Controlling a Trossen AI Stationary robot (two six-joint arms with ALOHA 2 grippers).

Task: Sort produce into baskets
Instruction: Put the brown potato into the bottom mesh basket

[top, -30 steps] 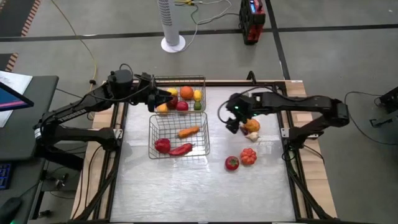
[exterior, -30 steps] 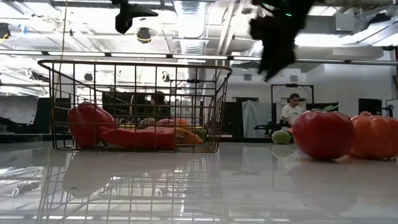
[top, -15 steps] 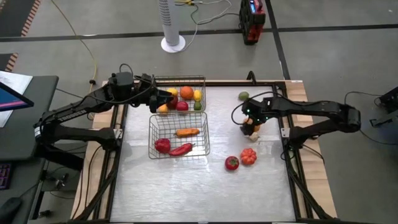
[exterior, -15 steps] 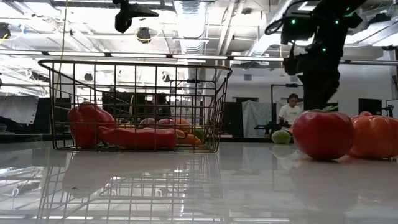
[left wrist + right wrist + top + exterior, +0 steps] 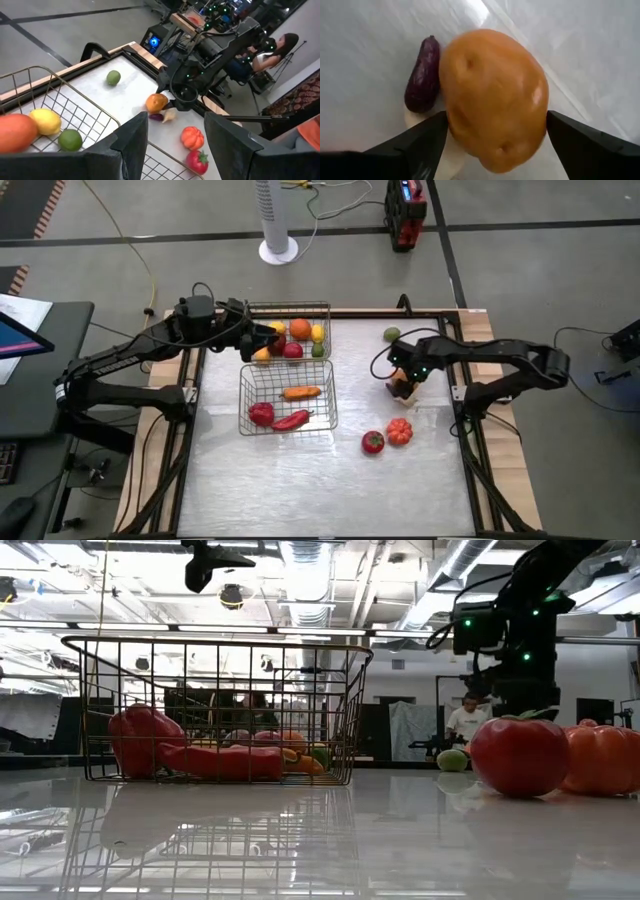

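Note:
A brown-orange potato (image 5: pixel 492 97) lies on the table at the right, beside a small purple eggplant (image 5: pixel 422 75) and a cream piece (image 5: pixel 417 122). My right gripper (image 5: pixel 403 382) is open, low over the potato, with one finger on each side of it. My left gripper (image 5: pixel 258 338) is open and empty above the left end of the far wire basket (image 5: pixel 290 305), which holds an orange, a lemon and other fruit. The near basket (image 5: pixel 244 395) holds a carrot (image 5: pixel 302 392), a red pepper and a chili. My right gripper comes at the potato from above, pointing down. Its fingers (image 5: pixel 422 145) stand close against the potato's two opposite sides (image 5: pixel 540 110). I cannot tell whether they touch it. The potato rests on the table.
A red tomato (image 5: pixel 373 442) and an orange pumpkin-like piece (image 5: pixel 400 431) lie nearer the front on the right. A green lime (image 5: pixel 391 334) lies near the far right corner. The table's middle and front are bare. A person sits beyond the table's right side (image 5: pixel 280 47).
My right gripper has gone toward the table's right edge and down, from beside the potato to right over it, with its fingers now on either side of it. The carrot in the near basket has settled from slanting to nearly level.

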